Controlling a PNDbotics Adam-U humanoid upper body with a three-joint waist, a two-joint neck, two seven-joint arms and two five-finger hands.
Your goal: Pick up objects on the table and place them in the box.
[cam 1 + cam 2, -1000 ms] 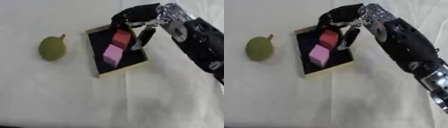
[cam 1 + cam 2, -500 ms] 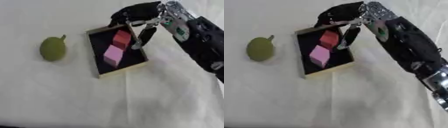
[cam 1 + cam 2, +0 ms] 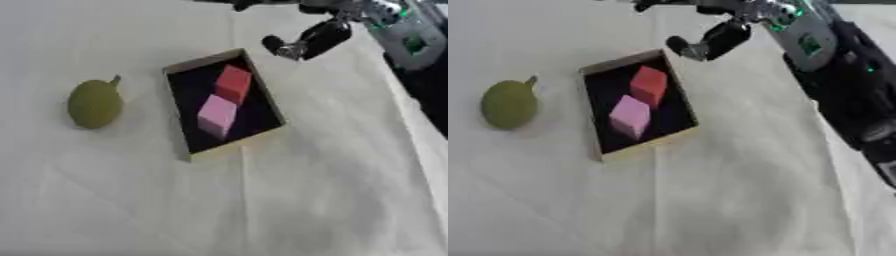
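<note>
White cloth (image 3: 289, 200) bears dark box (image 3: 265, 103) holding red cube (image 3: 234, 84), pink cube (image 3: 216, 115).

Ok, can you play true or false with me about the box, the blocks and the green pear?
1. The red block is inside the box. True.
2. The pink block lies on the table outside the box. False: it is in the box, next to the red block.
3. The green pear is in the box too. False: it lies on the white cloth, to the left of the box.
4. The right hand is holding a block. False: it holds nothing and is above the far right corner of the box.
5. The left hand cannot be seen. True.
</note>
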